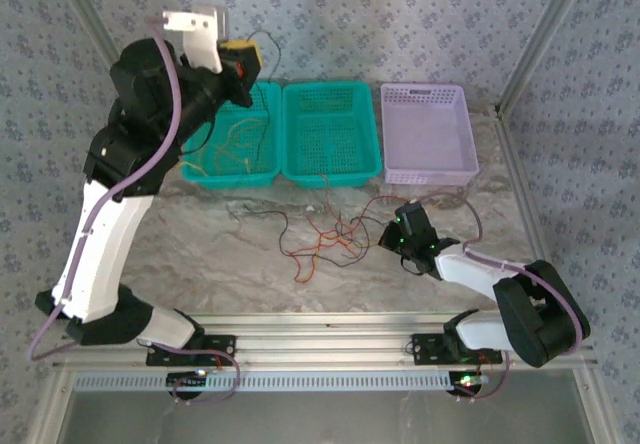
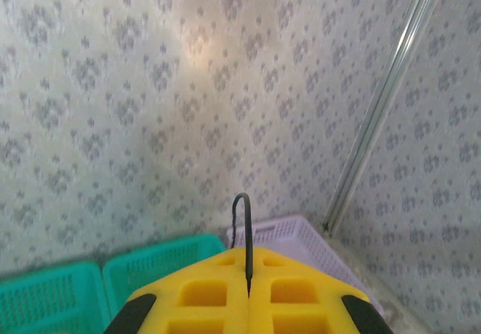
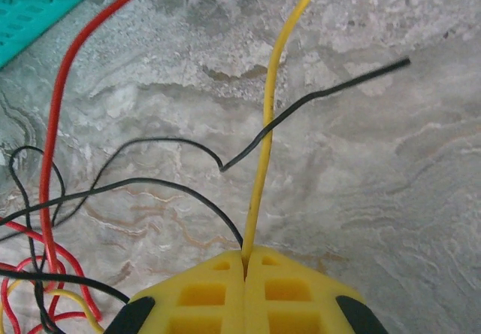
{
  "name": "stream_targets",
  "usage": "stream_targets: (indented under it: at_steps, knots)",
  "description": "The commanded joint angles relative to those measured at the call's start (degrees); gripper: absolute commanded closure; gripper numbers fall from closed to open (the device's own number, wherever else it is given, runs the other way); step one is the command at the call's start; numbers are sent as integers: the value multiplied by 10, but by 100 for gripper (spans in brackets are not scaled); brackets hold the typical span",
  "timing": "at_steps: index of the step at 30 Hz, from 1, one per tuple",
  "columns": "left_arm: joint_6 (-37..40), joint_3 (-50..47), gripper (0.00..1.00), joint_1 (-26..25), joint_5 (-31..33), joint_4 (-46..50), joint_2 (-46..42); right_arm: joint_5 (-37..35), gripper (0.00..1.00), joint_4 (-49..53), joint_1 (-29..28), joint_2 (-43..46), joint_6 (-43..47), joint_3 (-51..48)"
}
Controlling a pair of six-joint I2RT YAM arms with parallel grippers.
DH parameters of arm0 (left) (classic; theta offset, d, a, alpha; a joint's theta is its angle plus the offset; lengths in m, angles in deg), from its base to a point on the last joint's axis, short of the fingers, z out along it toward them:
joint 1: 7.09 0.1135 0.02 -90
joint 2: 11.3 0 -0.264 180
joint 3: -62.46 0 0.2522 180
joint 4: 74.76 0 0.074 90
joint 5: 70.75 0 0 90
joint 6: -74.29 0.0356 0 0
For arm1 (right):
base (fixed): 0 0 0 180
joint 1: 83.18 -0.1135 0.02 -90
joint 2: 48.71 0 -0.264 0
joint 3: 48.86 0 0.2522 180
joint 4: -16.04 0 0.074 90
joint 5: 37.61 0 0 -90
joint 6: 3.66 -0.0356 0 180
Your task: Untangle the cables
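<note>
The cables lie as a loose tangle [image 1: 322, 236] of red, black and yellow wires on the marble table in front of the baskets. My left gripper [image 2: 249, 253] is raised high over the left teal basket [image 1: 262, 169]. Its yellow jaws are shut on a thin black cable [image 2: 247, 221] that loops up from between them. The top view has this gripper [image 1: 243, 59] in front of the back wall. My right gripper [image 3: 245, 256] sits low at the tangle's right side, shut on a yellow cable [image 3: 269, 116]. A red cable [image 3: 58, 116] and a black cable [image 3: 316, 97] cross the table beside it.
Three baskets stand in a row at the back: the left teal one with several thin wires [image 1: 238, 132] in it, a middle teal one [image 1: 331, 169], and a lilac one [image 1: 430, 169]. Patterned walls and metal frame posts [image 1: 535, 39] close in the table.
</note>
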Motion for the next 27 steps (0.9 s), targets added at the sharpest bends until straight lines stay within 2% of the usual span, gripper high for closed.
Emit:
stream_targets:
  at_steps: [1,5,9,16,27]
  knots:
    - [33,93,100,6,-21,-11,43,1,100,-2,3,10,6,-12]
    - [33,206,100,22,-44,-10,115,11,100,-9,1,18,17,-16]
    - [14,269,100,44,-70,-43,169,4,100,-4,-2,40,22,-30]
    - [-15,291,100,61,-97,-109,254,-9,100,14,-1,80,22,-59]
    - [-63,380,100,92,-90,-128,454,28,100,51,-15,205,58,-63]
